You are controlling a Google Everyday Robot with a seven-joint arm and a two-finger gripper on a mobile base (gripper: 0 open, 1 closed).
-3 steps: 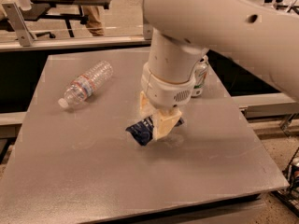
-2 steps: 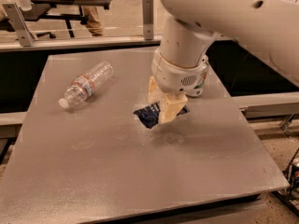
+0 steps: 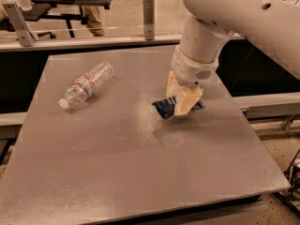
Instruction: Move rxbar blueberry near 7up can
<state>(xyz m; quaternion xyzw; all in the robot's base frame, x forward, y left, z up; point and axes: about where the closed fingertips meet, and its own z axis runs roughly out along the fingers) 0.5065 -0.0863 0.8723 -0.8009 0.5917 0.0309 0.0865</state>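
My gripper hangs from the white arm over the right middle of the grey table. Its cream fingers are starting to open around the rxbar blueberry, a dark navy wrapper that sticks out to the left of the fingers and is held just above the tabletop. The 7up can is hidden behind the arm and does not show.
A clear plastic water bottle with a red-white label lies on its side at the table's left back. A metal rail with upright posts runs behind the table. The table's right edge drops to the floor.
The arm has carried the blue bar to the right and towards the back of the table. The can that showed behind the arm is now covered by it. The bottle has not moved.
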